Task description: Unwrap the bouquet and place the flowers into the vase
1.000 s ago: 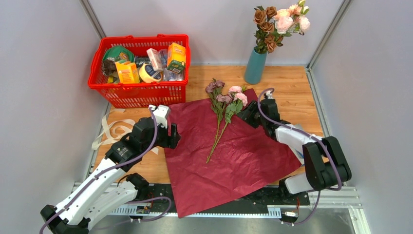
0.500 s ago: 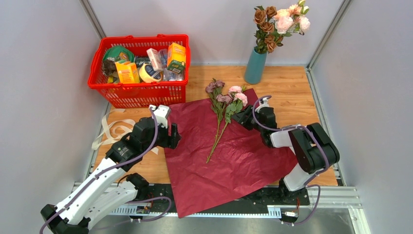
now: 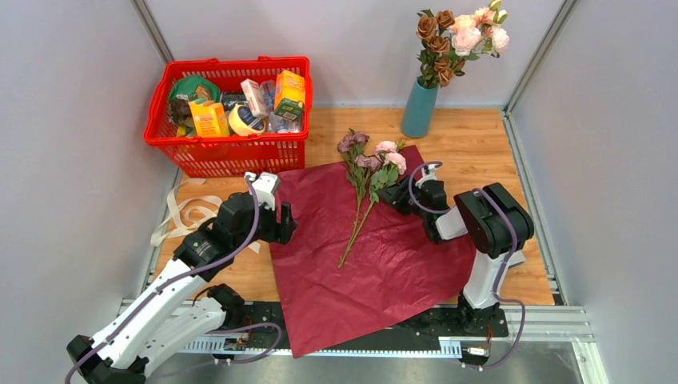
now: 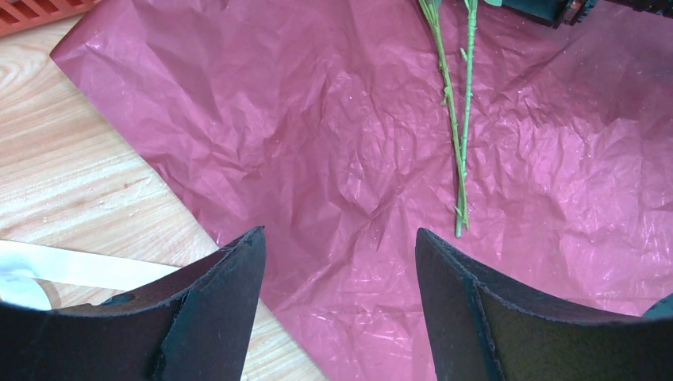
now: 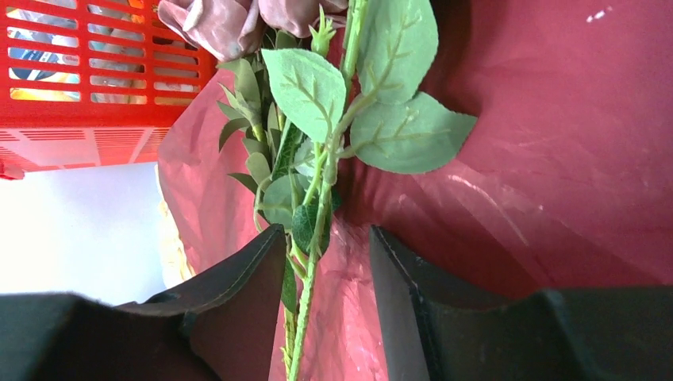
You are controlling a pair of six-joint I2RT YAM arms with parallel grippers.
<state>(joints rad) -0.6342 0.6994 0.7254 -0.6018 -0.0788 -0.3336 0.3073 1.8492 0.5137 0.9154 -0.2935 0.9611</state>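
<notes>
The bouquet is undone: its burgundy paper point(image 3: 376, 256) lies spread flat, and a few loose flowers point(image 3: 364, 172) lie across its upper middle. The teal vase point(image 3: 419, 108) stands at the back and holds several blooms point(image 3: 460, 36). My right gripper point(image 3: 392, 192) lies low on the paper, open. The leafy stems point(image 5: 317, 206) pass between its fingers close to the left one, with a gap to the right one. My left gripper point(image 3: 281, 224) hovers open over the paper's left edge point(image 4: 317, 143). Nothing is between its fingers, and the stem ends point(image 4: 460, 143) lie ahead of it.
A red basket point(image 3: 232, 152) full of groceries stands at the back left, close to the paper's corner. The cream ribbon point(image 3: 188, 212) lies loose on the wooden table left of my left arm. Grey walls close in both sides.
My right arm has folded upward and its gripper has slid left along the paper, up to the flowers' leafy stems. The left arm has not moved.
</notes>
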